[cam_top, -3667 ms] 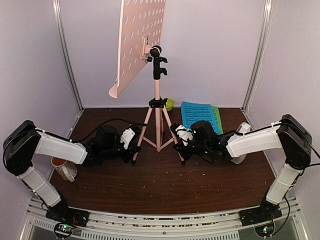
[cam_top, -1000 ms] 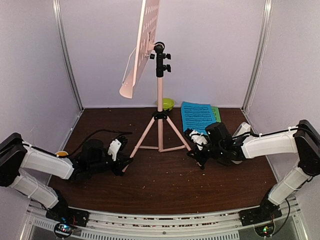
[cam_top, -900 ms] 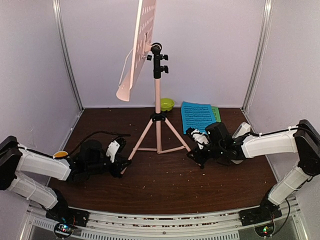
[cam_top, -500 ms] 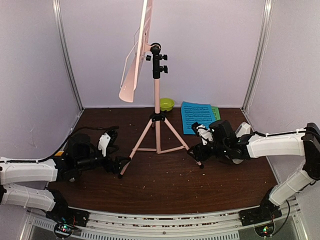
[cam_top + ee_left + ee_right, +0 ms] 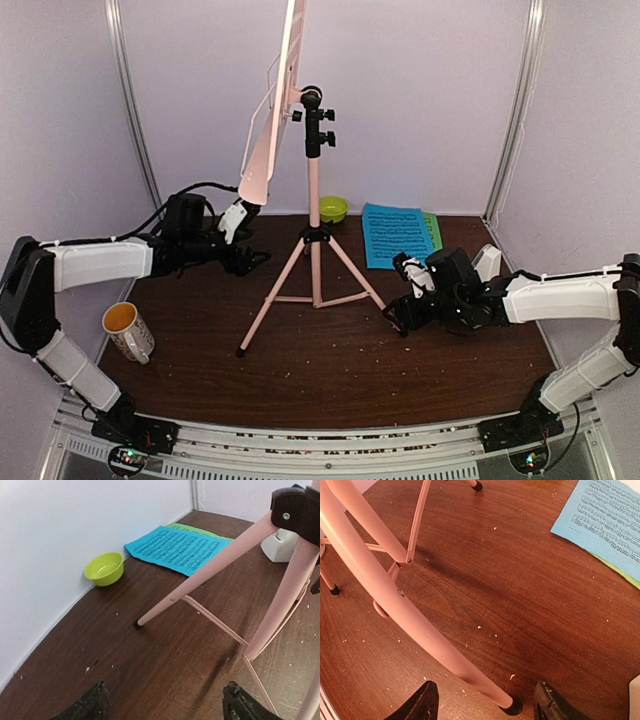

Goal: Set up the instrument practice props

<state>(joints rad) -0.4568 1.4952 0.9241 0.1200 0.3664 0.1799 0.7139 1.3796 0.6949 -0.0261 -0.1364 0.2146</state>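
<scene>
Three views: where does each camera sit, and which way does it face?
Top external: high behind the robot, facing the back wall; music stand, left gripper, right gripper in view.
Left wrist: low, facing green bowl and blue sheet; open left gripper at bottom edge.
Right wrist: angled down at a stand foot between the open right gripper fingertips.
Shared: both wrist views show stand legs and the blue sheet.

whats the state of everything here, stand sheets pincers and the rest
stand: upright, three legs spread, desk steeply tilted
blue sheet: flat on table, overlapping green sheet
green sheet: flat, mostly covered
metronome: upright, partly hidden
mug: upright
bowl: upright, empty
left pincer: open, holding nothing
right pincer: open, straddling a stand leg
</scene>
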